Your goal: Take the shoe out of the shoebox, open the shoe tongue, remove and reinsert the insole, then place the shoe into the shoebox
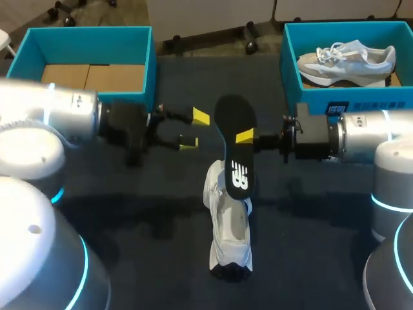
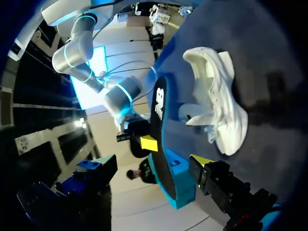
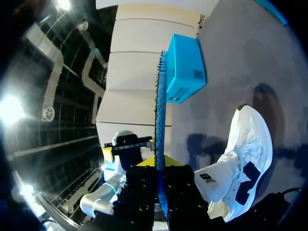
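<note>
Branding is seen first on the black insole (image 1: 235,145) (image 2: 159,139) (image 3: 160,110), where a white logo (image 1: 239,177) is printed near its lower end; the print is left unread. A dark logo mark is also carried on the white shoe (image 1: 229,226) (image 2: 216,106) (image 3: 240,159), best seen in the right wrist view. A small label (image 1: 337,108) with pale characters is fixed to the front wall of the right shoebox (image 1: 290,71), too small to be made out.

The insole is clamped upright between the fingers of the right hand (image 1: 240,137) (image 3: 160,178), which comes in from 3 o'clock. Only one yellow tip is seen in the head view, the other being hidden behind the insole. In the right wrist view the insole is shown edge-on between the fingers.

The left hand (image 1: 194,130) is held at 9 o'clock of the insole, just beside it, spread wide and grasping nothing. In its own wrist view both fingers are caught, set wide apart.

The shoe lies on the dark tabletop (image 1: 129,213) at 6 o'clock of the insole, outside both boxes. Whether the insole's lower end touches it cannot be told.

The left shoebox (image 1: 32,45) (image 3: 185,67), at 10 o'clock, shows a bare cardboard floor. In the right shoebox, at 2 o'clock, a grey sneaker (image 1: 348,61) is partly hidden by the box wall.
</note>
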Available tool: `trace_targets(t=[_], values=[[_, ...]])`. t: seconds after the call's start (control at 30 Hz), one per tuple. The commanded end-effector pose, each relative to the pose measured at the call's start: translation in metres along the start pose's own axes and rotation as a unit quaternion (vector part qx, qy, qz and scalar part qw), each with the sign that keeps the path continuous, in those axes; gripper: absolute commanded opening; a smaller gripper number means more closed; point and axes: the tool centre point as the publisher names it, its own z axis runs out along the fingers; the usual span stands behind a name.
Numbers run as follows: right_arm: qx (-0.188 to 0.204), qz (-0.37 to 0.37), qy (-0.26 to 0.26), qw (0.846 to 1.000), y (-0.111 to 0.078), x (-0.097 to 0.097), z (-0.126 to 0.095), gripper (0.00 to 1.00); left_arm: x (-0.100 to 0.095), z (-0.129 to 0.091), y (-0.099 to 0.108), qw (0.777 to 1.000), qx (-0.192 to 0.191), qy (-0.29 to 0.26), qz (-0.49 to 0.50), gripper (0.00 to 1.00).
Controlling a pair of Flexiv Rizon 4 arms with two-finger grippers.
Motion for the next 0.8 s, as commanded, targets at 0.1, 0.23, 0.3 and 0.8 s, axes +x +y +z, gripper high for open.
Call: trace_targets(t=[0.1,0.23,0.3,0.8], values=[[0.002,0.001,-0.003,1.0,0.002,0.001,0.002,0.0,-0.007,-0.009,0.003,0.998,0.037,0.045,-0.001,1.0],[0.002,0.001,-0.003,1.0,0.002,0.001,0.002,0.0,-0.015,-0.009,0.012,0.999,0.035,0.032,-0.025,1.0],[0.002,0.001,-0.003,1.0,0.002,0.001,0.002,0.0,-0.023,-0.011,0.021,0.997,0.039,0.05,-0.036,1.0],[0.002,0.001,-0.003,1.0,0.002,0.001,0.002,0.0,-0.053,-0.017,0.083,0.96,0.127,0.223,-0.112,1.0]])
